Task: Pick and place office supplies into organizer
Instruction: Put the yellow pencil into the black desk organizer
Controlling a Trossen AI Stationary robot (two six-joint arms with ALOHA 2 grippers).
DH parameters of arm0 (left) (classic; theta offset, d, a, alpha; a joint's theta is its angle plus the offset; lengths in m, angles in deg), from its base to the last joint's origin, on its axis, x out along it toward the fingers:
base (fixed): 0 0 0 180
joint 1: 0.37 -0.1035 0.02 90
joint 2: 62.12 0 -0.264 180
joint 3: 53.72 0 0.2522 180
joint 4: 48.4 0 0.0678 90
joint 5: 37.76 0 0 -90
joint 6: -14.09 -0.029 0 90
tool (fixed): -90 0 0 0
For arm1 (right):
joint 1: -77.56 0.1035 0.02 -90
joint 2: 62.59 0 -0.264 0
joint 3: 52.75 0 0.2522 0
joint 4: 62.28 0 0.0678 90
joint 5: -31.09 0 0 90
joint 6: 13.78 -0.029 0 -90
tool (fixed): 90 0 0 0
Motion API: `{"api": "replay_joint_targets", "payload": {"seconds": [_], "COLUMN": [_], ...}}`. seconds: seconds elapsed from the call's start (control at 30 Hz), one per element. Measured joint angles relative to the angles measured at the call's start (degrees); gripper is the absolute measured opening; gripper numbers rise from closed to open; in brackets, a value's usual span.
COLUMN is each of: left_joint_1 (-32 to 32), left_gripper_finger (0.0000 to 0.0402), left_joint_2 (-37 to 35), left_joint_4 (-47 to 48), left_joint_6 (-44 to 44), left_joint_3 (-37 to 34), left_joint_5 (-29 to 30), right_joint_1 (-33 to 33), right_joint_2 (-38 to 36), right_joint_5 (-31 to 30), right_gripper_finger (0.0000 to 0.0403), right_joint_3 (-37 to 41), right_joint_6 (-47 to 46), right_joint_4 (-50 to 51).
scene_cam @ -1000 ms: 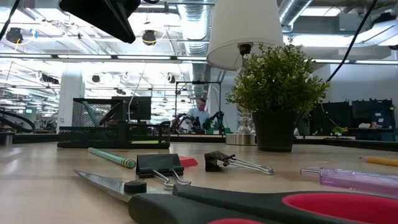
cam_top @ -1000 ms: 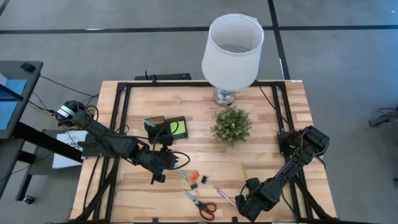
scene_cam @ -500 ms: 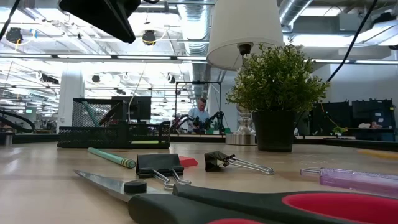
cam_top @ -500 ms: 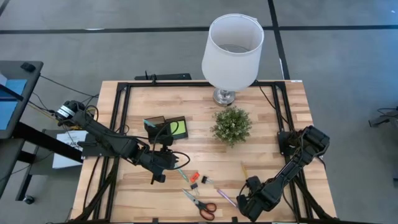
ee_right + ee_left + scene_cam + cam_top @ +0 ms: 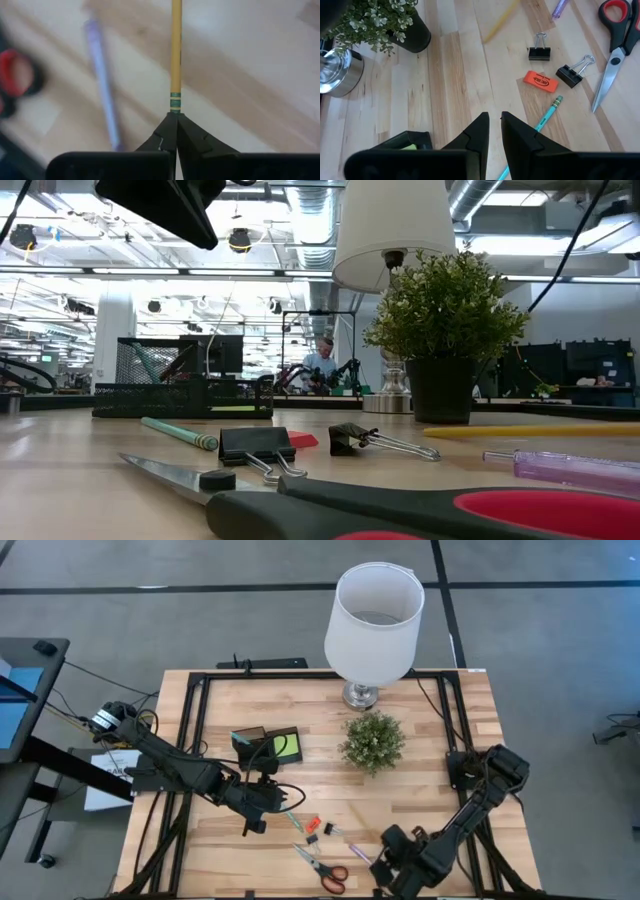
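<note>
Right claw pinches the yellow pencil by its end, fingers closed on it, low over the tabletop at its near right part. Beside it lie a purple pen and the red-handled scissors. Left claw hangs nearly closed, empty, near the black organizer.

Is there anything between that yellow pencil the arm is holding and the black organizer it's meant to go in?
Yes. The right gripper holds the pencil at the front edge; between it and the organizer lie the clips, eraser and the left gripper.
</note>
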Motion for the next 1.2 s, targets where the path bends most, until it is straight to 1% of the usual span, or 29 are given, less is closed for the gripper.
{"api": "replay_joint_targets", "payload": {"seconds": [0.17, 0.27, 0.43, 0.5, 0.57, 0.73, 0.8, 0.9, 1.07, 1.2], "left_joint_1": [0.0, 0.0, 0.0, 0.0, -0.1, 0.0, -0.1, -0.7, -2.0, -3.9], "left_gripper_finger": [0.0045, 0.0045, 0.0045, 0.0045, 0.0045, 0.0045, 0.0045, 0.0045, 0.0045, 0.0045], "left_joint_2": [0.0, 0.0, 0.0, 0.0, 0.0, 0.5, 0.5, 0.5, 0.5, 0.5], "left_joint_4": [0.0, 0.0, 0.0, -1.0, -3.3, -10.3, -11.3, -14.4, -13.4, -7.9], "left_joint_6": [0.6, 0.1, -0.2, -1.6, -0.8, 12.3, 14.0, 14.4, 13.1, 13.5], "left_joint_3": [0.0, 0.0, 0.0, 0.0, 0.0, 0.0, 0.0, 0.0, 0.0, 0.0], "left_joint_5": [0.0, 0.0, 0.5, 2.0, 2.4, 1.8, 1.9, 2.7, 2.8, -2.9], "right_joint_1": [-2.9, -5.2, -6.8, -7.0, -7.1, -5.3, -4.6, -4.0, -5.0, -5.3], "right_joint_2": [0.0, -0.1, -0.2, -0.2, -0.2, -0.3, -0.3, -0.3, -0.3, -0.3], "right_joint_5": [-4.0, -3.7, -2.7, -2.7, -2.8, -4.3, -4.7, -4.8, -4.9, -5.7], "right_gripper_finger": [0.0002, 0.0002, 0.0001, 0.0001, 0.0001, 0.0001, 0.0000, 0.0000, 0.0003, 0.0024], "right_joint_3": [-3.0, -3.6, -3.6, -3.6, -3.3, -1.1, -0.1, 0.5, 1.0, 1.5], "right_joint_6": [9.5, 13.4, 18.3, 18.9, 18.8, 18.8, 18.6, 19.2, 20.8, 23.2], "right_joint_4": [0.5, 0.5, 0.4, 0.4, -0.3, -1.1, -1.1, -1.3, -1.4, -1.4]}}
